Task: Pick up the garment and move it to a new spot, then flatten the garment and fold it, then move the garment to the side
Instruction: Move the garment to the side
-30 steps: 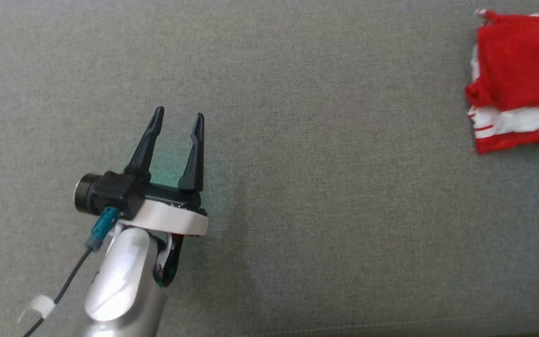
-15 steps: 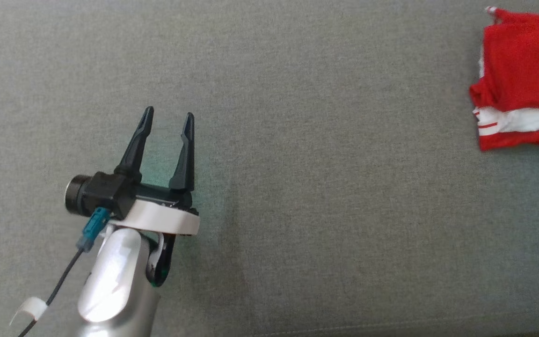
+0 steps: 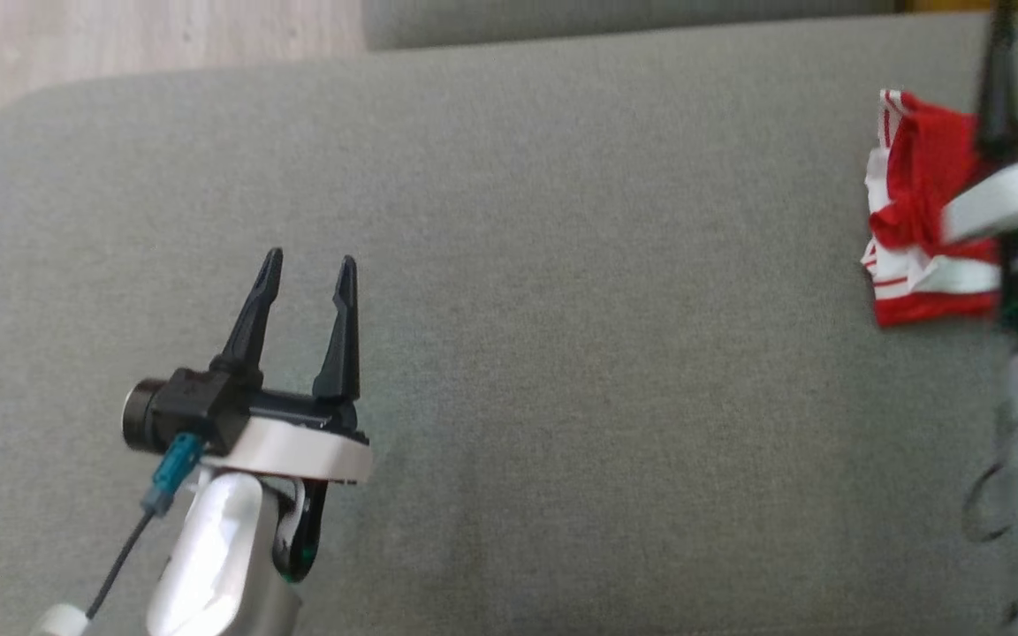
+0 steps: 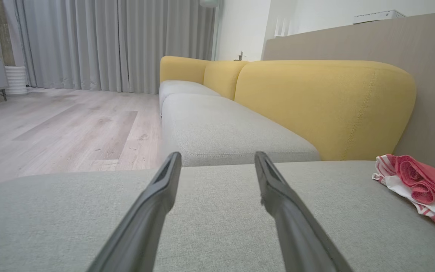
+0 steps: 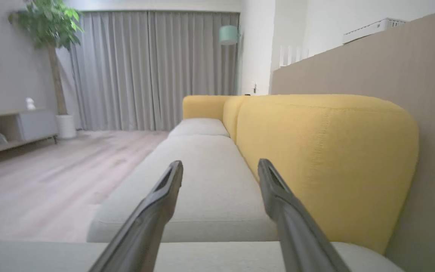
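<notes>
The garment (image 3: 915, 177) is a red and white folded bundle lying on the grey seat cushion (image 3: 562, 309) at the far right; the left wrist view shows the garment (image 4: 421, 185) at its right edge. My left gripper (image 3: 310, 256) hovers over the cushion's left part, far from the garment, open and empty. My right gripper (image 5: 220, 163) is open with nothing between its fingers. In the head view one blurred right finger (image 3: 999, 88) and the pale wrist ring stand over the garment and hide part of it.
Wooden floor (image 3: 120, 35) lies beyond the cushion's rounded far-left corner. A second grey seat cushion (image 4: 221, 132) continues ahead, with a yellow backrest (image 4: 315, 102) along its right side and a beige wall panel (image 4: 432, 75) behind the garment.
The head camera has shifted, so the cushion's far edge and the floor now show. My right arm has come into view over the garment. The left gripper stays open.
</notes>
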You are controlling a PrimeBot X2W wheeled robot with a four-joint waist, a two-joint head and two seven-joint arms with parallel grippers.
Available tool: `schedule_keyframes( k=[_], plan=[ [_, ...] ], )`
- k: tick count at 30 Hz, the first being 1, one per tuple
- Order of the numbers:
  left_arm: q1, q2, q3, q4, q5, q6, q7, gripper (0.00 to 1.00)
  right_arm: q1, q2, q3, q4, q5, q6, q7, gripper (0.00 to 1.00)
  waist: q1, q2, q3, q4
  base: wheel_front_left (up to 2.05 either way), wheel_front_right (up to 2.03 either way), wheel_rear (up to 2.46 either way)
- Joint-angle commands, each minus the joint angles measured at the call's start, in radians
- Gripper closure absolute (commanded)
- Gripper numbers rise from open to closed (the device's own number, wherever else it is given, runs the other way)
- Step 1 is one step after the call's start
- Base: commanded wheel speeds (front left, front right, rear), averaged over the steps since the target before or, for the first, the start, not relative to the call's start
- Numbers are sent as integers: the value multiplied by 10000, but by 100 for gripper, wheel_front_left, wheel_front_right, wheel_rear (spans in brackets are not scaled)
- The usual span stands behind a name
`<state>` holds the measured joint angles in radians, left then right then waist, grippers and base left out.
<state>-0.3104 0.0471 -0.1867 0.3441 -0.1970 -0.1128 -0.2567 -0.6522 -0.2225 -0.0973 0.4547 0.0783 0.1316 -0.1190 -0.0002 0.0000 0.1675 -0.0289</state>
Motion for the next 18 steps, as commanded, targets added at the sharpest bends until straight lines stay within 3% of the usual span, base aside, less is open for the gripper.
schedule_keyframes(
  k=[1,4,7,14,18],
  plan=[
    [-91,58,415,-418,-72,74,-51,0,446,449,185,-623,264,-9,-264,0,2,0,-358,167,0,0,0],
    [243,49,232,-515,-105,14,-51,0,1253,1256,334,-1132,526,-9,-587,0,2,0,-658,288,0,0,0],
    [606,44,260,-549,-145,48,-51,0,2170,1631,644,-1479,701,-9,-849,0,2,0,-834,417,0,0,0],
    [1175,35,479,-729,-529,230,-51,0,3988,1719,1744,-1356,2041,-9,-1333,0,2,0,-1034,644,0,0,0],
    [1335,34,566,-745,-663,371,-51,0,4417,1720,1992,-1051,1771,-9,-1411,0,2,0,-1090,724,0,0,0]
  ],
)
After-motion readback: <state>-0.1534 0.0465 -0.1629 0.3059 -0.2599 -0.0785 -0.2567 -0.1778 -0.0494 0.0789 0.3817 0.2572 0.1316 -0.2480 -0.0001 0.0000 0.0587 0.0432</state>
